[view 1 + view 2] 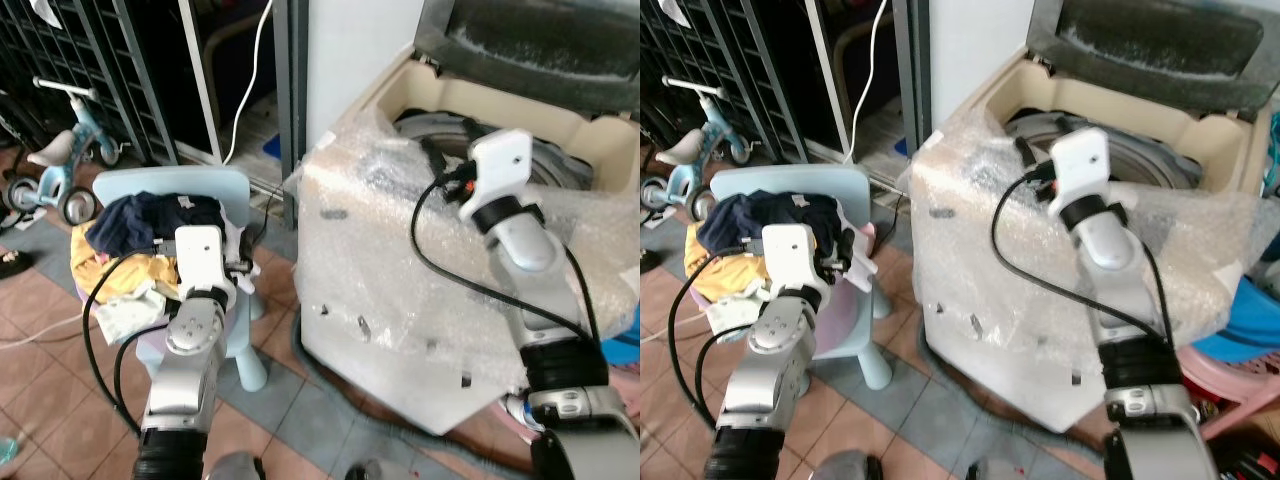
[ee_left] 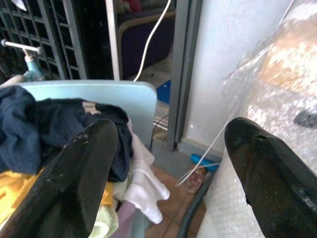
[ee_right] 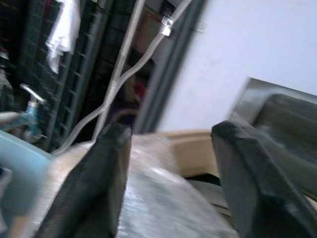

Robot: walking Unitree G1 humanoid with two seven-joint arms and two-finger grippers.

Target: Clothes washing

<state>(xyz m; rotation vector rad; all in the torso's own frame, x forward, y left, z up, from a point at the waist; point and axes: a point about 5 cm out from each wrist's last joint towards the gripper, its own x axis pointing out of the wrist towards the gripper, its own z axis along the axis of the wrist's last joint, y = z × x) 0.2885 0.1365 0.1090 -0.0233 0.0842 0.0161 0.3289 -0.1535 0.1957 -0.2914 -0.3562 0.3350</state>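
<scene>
Up close, left claw [image 2: 168,183] agape.

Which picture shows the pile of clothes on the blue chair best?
The left eye view: the whole clothes pile sits on the chair. The right eye view shows it partly behind the left arm. The left wrist view shows only part, up close.

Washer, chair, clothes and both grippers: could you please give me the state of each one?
Washer: lid up, drum exposed, body wrapped in bubble wrap.
Chair: upright beside the washer, piled with clothes.
Clothes: heaped loose on the chair, none gripped.
Left gripper: open, empty, by the clothes.
Right gripper: open, empty, over the washer's top.
</scene>
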